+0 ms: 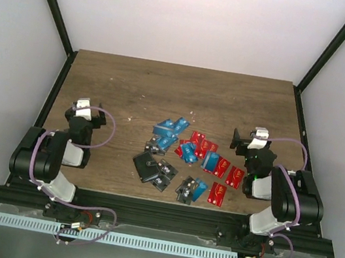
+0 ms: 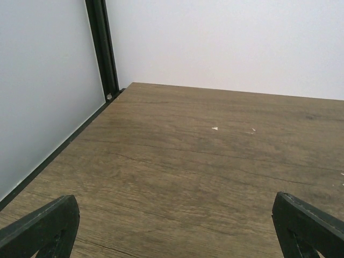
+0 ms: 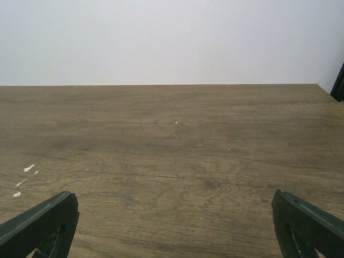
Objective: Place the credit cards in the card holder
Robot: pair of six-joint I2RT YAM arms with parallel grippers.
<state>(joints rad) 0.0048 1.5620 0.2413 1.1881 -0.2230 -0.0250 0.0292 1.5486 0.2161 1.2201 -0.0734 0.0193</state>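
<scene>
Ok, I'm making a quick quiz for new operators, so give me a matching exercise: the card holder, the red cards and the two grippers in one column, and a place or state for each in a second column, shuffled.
Column one:
1. card holder
2. red cards
3. left gripper
4. right gripper

Column two:
a. open, right of all the cards
b. mostly among the right-hand cards
c. open, left of all the cards
d. black, at the left edge of the cards

Pairs: 1-d, 2-b, 3-c, 4-a.
</scene>
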